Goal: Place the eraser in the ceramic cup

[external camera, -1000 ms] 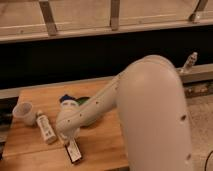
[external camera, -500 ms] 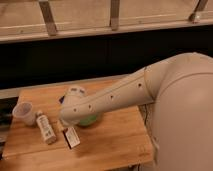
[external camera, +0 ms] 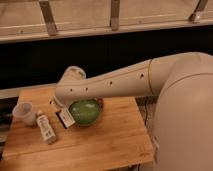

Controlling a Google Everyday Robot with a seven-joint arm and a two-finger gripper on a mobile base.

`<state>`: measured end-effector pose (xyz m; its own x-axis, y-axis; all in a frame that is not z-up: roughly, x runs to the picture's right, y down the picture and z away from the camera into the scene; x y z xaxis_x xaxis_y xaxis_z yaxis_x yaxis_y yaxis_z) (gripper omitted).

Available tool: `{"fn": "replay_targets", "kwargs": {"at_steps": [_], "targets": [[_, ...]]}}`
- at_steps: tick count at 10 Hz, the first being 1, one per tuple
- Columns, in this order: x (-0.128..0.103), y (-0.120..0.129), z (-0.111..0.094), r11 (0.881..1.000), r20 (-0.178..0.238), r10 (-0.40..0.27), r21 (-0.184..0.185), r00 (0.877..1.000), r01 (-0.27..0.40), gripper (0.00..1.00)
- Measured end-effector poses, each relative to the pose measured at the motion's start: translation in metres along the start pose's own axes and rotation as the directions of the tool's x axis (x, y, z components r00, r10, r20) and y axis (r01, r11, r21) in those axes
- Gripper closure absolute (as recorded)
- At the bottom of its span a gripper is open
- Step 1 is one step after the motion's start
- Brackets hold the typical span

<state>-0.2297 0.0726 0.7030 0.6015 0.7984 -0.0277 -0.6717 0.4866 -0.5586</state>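
The eraser (external camera: 65, 118), a flat black block with a pale face, hangs tilted well above the wooden table (external camera: 105, 142), higher than the green bowl (external camera: 85, 111) and overlapping its left edge in view. My gripper (external camera: 62, 108) is at the end of the white arm (external camera: 115, 82), directly over the eraser and shut on its top end; the wrist hides most of the gripper. The ceramic cup (external camera: 25, 113), small and off-white, stands upright near the table's left edge, to the left of the gripper and apart from it.
A white labelled tube (external camera: 46, 128) lies on the table between the cup and the eraser. The arm's large white body (external camera: 185, 115) fills the right side. A dark wall and a railing run behind the table.
The eraser has come up off the table's front area and moved back and left with the gripper. The arm has swung upward and now uncovers the green bowl.
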Motion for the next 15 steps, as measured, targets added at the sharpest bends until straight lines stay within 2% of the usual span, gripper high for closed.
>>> {"fn": "replay_targets", "kwargs": {"at_steps": [2,4,6,7,9,10,12,14,15], "targets": [[-0.028,0.003,-0.013,0.998,0.059,-0.055,-0.003,0.997,0.055,1.00],[-0.054,0.009,-0.027,0.994,0.130,-0.111,-0.010,0.985,0.113,1.00],[-0.080,0.024,-0.034,0.984,0.184,-0.169,-0.022,0.968,0.176,1.00],[-0.093,0.036,-0.031,0.975,0.211,-0.205,-0.038,0.956,0.217,1.00],[-0.108,0.050,-0.026,0.962,0.244,-0.241,-0.066,0.939,0.264,1.00],[-0.118,0.062,-0.022,0.953,0.260,-0.260,-0.084,0.930,0.290,1.00],[-0.139,0.096,-0.020,0.926,0.295,-0.313,-0.118,0.903,0.359,1.00],[-0.158,0.128,-0.026,0.894,0.335,-0.364,-0.136,0.869,0.427,1.00],[-0.163,0.140,-0.026,0.880,0.350,-0.380,-0.147,0.856,0.451,1.00]]}}
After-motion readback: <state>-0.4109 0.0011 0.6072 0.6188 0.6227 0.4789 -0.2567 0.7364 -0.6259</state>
